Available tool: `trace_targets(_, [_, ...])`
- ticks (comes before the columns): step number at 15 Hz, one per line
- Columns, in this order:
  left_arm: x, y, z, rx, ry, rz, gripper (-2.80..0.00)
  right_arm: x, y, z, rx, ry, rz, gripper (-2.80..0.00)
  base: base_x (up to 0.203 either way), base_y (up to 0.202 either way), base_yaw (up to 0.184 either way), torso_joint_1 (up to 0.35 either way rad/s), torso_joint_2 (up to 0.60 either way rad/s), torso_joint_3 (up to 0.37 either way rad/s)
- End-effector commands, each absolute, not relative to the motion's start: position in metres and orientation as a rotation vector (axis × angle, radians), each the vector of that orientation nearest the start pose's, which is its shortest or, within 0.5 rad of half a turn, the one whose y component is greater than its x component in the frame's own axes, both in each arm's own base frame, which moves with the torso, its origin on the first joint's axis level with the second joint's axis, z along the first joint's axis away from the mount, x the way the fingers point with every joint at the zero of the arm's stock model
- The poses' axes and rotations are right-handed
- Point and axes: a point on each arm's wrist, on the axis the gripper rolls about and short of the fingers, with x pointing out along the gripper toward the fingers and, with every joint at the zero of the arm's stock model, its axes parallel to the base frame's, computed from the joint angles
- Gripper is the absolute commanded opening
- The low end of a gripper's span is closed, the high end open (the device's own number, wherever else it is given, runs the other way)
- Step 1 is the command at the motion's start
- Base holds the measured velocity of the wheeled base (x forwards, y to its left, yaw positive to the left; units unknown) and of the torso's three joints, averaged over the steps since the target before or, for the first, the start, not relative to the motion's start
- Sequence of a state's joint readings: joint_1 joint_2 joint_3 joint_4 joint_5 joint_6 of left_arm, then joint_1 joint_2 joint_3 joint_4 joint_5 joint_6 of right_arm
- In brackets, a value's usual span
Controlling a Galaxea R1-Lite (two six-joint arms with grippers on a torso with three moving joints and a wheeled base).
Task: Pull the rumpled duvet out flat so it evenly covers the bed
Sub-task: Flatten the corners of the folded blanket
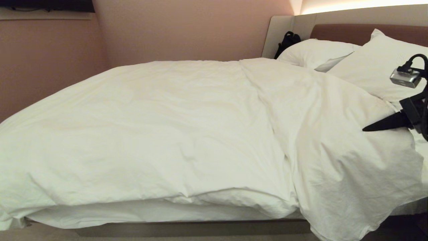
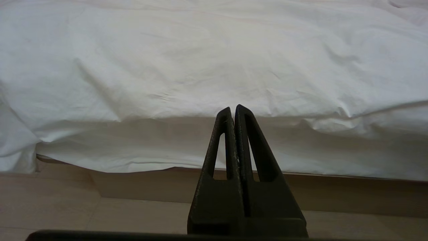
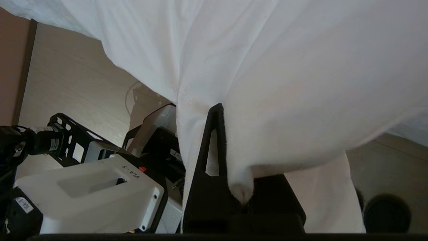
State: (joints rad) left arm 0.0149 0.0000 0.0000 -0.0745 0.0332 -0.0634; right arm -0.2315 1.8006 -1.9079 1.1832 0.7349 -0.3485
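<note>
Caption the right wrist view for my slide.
Right gripper shut on a pinched fold of the white duvet, cloth draping over it above the floor.

Pinkish-beige wall [image 1: 187, 30] behind, meeting side wall [image 1: 43, 67] at corner on left. Dark panel [image 1: 46, 5] high on side wall, pale ledge beneath. Warm light strip [image 1: 361, 5] glowing along top at right. Black bag [image 1: 287, 43] propped in far corner. Pale wood-look floor [image 2: 100, 214], light plank floor [image 3: 77, 83] with thin cable [image 3: 128, 97].

Matt creased cotton-like cloth duvet [image 1: 174, 127], smooth matt padded headboard [image 1: 347, 32]
</note>
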Motion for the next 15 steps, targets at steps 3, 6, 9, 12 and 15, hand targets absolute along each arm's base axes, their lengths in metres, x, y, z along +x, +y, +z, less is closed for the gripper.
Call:
trace_targets(3, [-0.023, 0.0, 0.083, -0.065, -0.077, 0.047, -2.8, 0.293, -0.018, 0.298, 0.183, 0.862, 0.673, -2.8, 0.0, 0.0, 0.0, 0.0, 0.0, 0.0])
trace_targets(6, [-0.023, 0.0, 0.083, -0.065, -0.076, 0.047, -2.8, 0.328, 0.015, 0.28, 0.171, 0.877, 0.679, -2.8, 0.0, 0.0, 0.0, 0.0, 0.0, 0.0])
trace_targets(9, [-0.023, 0.0, 0.083, -0.065, -0.075, 0.047, -2.8, 0.373, 0.042, 0.252, 0.229, 0.856, 0.638, -2.8, 0.0, 0.0, 0.0, 0.0, 0.0, 0.0])
trace_targets(12, [-0.023, 0.0, 0.083, -0.065, -0.075, 0.047, -2.8, 0.41, 0.062, 0.221, 0.27, 0.837, 0.571, -2.8, 0.0, 0.0, 0.0, 0.0, 0.0, 0.0])
trace_targets(15, [-0.023, 0.0, 0.083, -0.065, -0.077, 0.047, -2.8, 0.426, 0.07, 0.191, 0.268, 0.892, 0.509, -2.8, 0.0, 0.0, 0.0, 0.0, 0.0, 0.0])
